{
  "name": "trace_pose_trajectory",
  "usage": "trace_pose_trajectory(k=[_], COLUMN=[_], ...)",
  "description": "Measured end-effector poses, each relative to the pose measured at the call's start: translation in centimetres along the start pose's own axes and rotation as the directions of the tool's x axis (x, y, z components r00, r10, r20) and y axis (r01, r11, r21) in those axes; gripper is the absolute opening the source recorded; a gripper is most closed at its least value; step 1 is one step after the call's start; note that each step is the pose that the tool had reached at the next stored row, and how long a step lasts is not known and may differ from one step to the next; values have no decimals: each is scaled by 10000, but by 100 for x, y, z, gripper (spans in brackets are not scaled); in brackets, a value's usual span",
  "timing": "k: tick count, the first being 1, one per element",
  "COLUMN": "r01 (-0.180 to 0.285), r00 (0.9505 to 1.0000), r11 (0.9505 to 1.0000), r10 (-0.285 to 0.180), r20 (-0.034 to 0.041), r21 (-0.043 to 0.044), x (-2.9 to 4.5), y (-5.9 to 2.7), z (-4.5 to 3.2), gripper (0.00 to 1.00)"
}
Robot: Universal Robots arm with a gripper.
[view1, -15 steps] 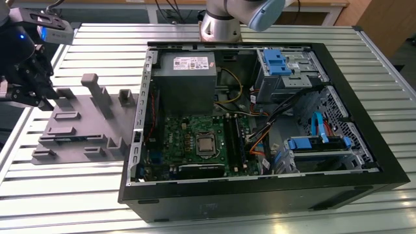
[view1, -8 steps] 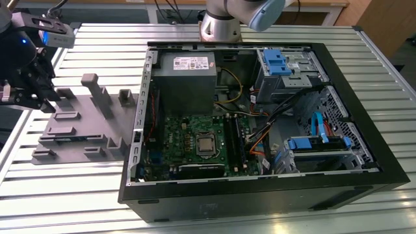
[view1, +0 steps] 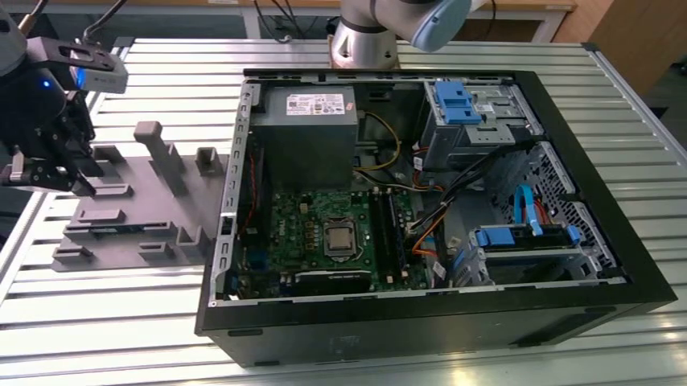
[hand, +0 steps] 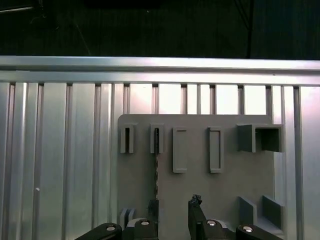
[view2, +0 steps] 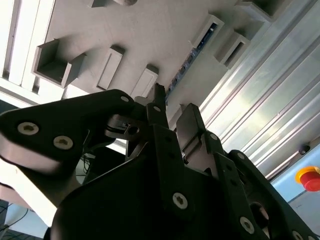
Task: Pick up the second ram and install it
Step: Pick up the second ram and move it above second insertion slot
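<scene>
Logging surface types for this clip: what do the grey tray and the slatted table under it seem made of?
The grey tray looks like matte plastic: uniform dull grey, no glare, blocks seemingly one piece with the base. The table looks like bare aluminium, probably extruded: silvery grooved slats with bright streaky reflections.

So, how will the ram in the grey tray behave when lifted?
The second ram is a thin board, so probably stiff and light, but fragile under a hard squeeze. Standing on its edge in the grey tray, it may tilt if pushed sideways.
</scene>
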State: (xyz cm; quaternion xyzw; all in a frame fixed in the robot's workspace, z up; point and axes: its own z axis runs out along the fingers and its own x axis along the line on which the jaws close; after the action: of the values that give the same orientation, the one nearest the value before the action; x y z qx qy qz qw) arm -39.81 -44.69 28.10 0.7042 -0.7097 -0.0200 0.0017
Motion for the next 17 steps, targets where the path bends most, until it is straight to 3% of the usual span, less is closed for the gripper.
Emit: trace_pose_trajectory(k=[7, 17], r01=[-2, -1], r00=[10000, 10000], r11=[10000, 10000], r10=[2, 1], r20=[2, 2], r21=[2, 1], x=[37, 39], y=[-2, -3], z=[63, 67], gripper=[37, 37])
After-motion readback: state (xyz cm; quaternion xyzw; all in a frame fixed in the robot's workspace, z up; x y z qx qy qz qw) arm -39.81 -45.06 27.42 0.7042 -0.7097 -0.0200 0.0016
